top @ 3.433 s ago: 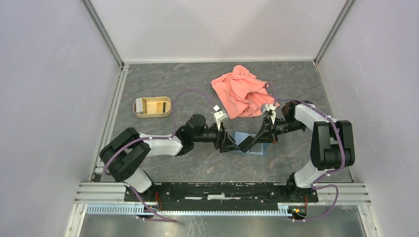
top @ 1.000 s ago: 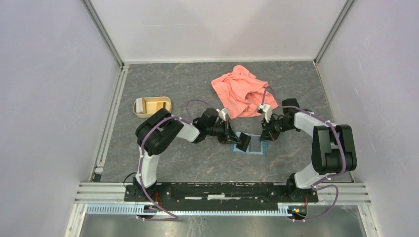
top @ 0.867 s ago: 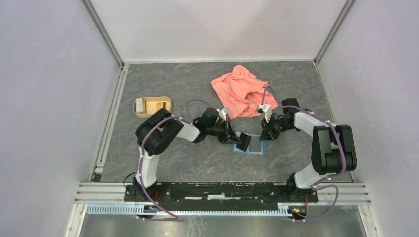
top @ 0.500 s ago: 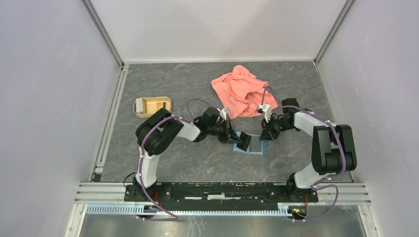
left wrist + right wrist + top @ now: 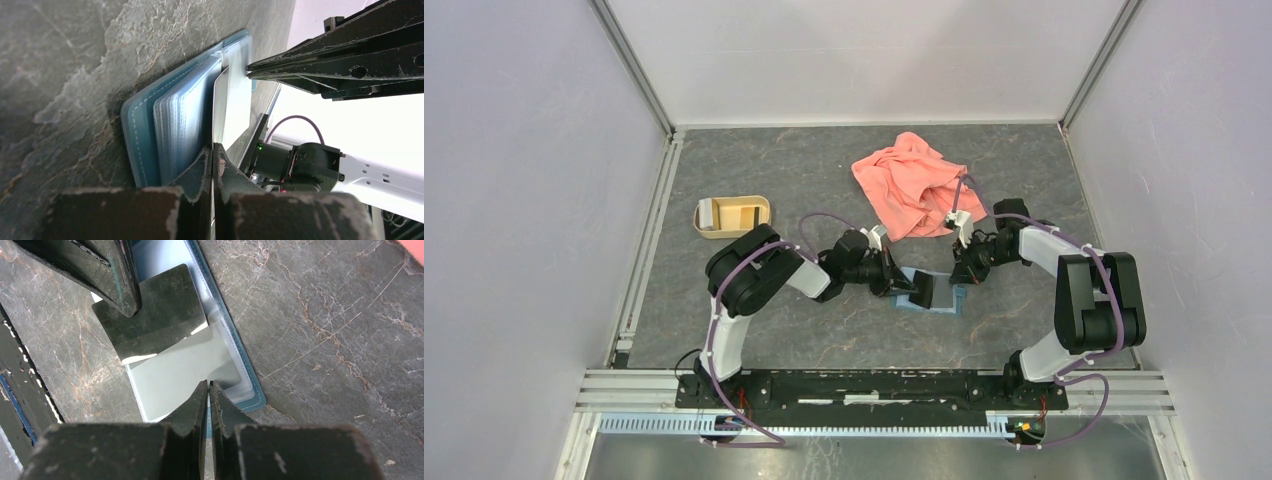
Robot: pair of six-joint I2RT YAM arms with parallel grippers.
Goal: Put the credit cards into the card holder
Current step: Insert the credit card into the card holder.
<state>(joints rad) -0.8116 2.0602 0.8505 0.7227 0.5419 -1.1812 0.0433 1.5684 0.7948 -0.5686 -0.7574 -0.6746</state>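
The teal-blue card holder (image 5: 944, 305) lies open on the table between both arms. My left gripper (image 5: 902, 284) is shut on a credit card (image 5: 921, 290), which stands tilted with its far edge at the holder's clear sleeves. In the left wrist view the card (image 5: 220, 107) shows edge-on beside the blue holder (image 5: 142, 135), with the left gripper (image 5: 213, 148) gripping its near edge. My right gripper (image 5: 208, 385) is shut on a clear sleeve of the card holder (image 5: 246, 377) and holds it lifted. The card (image 5: 155, 315) looks dark and shiny in the right wrist view. Another credit card (image 5: 746, 213) sits in the tray.
A tan oval tray (image 5: 764, 212) stands at the left, behind the left arm. A salmon-pink cloth (image 5: 911, 185) lies crumpled at the back, just behind both grippers. Walls close in the table on the left, right and back.
The left arm's elbow has swung forward and the left gripper has edged right with the card, nearer the holder. The right gripper has moved down to the sleeve.
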